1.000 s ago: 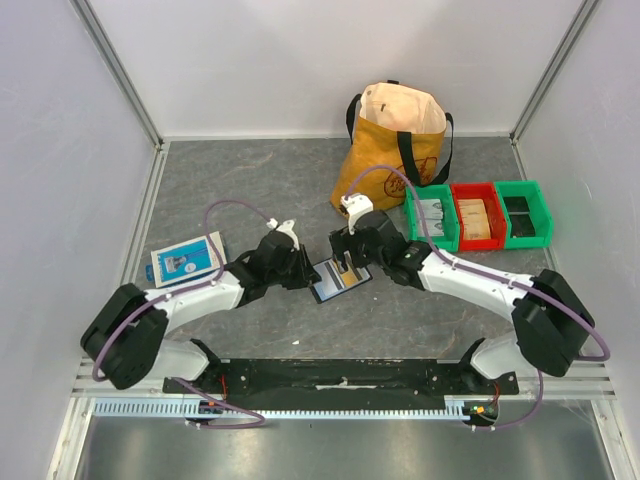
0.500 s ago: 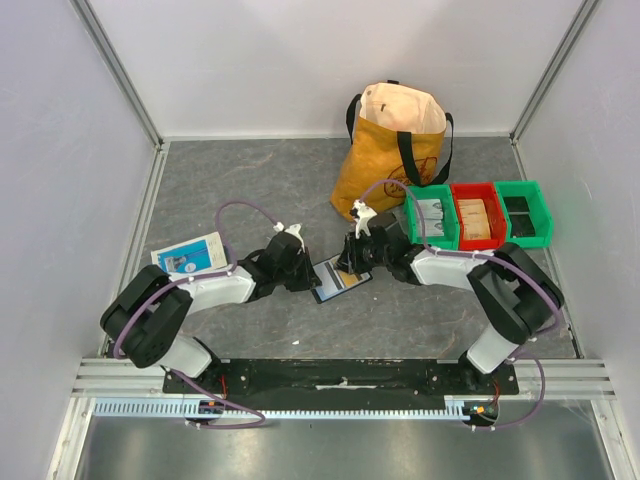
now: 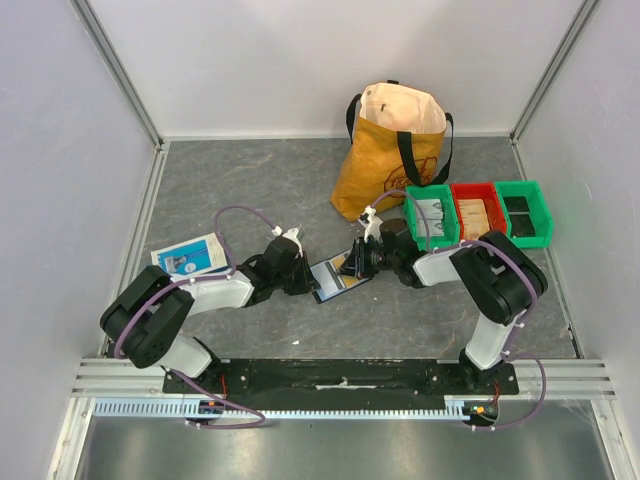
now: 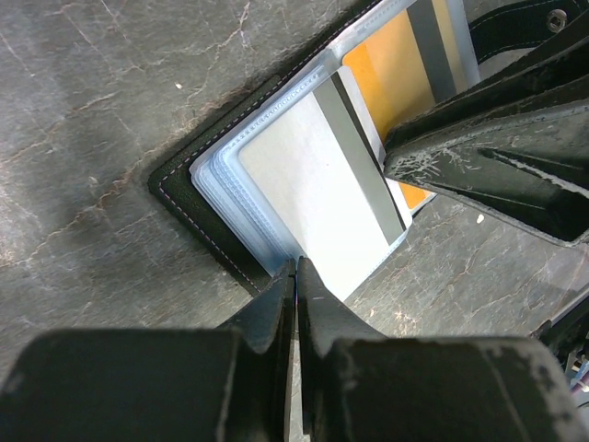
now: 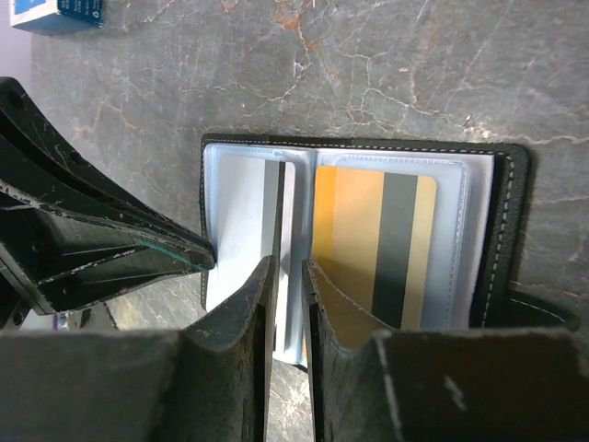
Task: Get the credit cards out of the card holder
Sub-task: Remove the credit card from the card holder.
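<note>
Top external view: the card holder (image 3: 335,280) lies open on the table (image 3: 250,190) between the two arms, its long axis running from near-left to far-right. The orange card (image 5: 354,230) sits in the half toward the right arm and the pale card (image 4: 313,184) in the other half. Their dark stripes run across the holder's length.

The left pincer (image 4: 296,272) is closed, its tips meeting at the edge of the clear sleeves. The right pincer (image 5: 287,276) stands narrowed about the pale card's striped edge, but whether it pinches the card cannot be told.

The print on the blue-and-white box (image 3: 187,256) and on the bag (image 3: 392,150) is too small to read.
</note>
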Available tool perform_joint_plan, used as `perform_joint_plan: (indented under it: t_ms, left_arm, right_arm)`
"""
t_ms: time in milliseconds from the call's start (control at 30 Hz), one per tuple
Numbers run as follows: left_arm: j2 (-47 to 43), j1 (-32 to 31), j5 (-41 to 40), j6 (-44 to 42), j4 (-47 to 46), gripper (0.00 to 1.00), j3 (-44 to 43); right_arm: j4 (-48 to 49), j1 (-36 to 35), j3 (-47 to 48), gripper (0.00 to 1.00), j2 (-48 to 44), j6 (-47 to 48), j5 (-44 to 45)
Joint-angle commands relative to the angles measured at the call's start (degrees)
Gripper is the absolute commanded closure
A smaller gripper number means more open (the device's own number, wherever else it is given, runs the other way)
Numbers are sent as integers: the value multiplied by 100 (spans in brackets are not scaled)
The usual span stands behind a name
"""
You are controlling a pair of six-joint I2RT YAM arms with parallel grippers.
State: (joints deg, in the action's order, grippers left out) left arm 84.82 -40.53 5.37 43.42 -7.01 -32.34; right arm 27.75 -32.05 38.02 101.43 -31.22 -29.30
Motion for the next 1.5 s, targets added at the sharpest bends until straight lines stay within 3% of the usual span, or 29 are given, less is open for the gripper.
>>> perform_joint_plan:
  t_ms: [0, 167, 300, 667, 1033, 1200, 1467]
  left_arm:
    - [18, 2, -36, -35, 129, 92, 166]
    - [-61, 19, -79, -62, 208, 94, 193]
    - [-140, 28, -97, -79, 270, 94, 228]
    - [-659, 45, -132, -35, 437, 95, 456]
    - [-1205, 46, 131, -193, 560, 68, -132]
    - [-932, 46, 201, -211, 516, 68, -141]
    - [-739, 37, 325, -106, 419, 77, 122]
  right_arm:
    - [573, 50, -137, 77, 219, -261, -541]
    - [872, 182, -233, 87, 307, -402, -743]
    - [1092, 234, -295, 100, 369, -472, -893]
    - [1048, 533, -427, 100, 105, -534, -928]
    - [1865, 112, -928, 100, -70, -1333, -613]
    - [1963, -274, -1024, 100, -255, -1606, -209]
    - [1655, -486, -1007, 100, -475, -1536, 249]
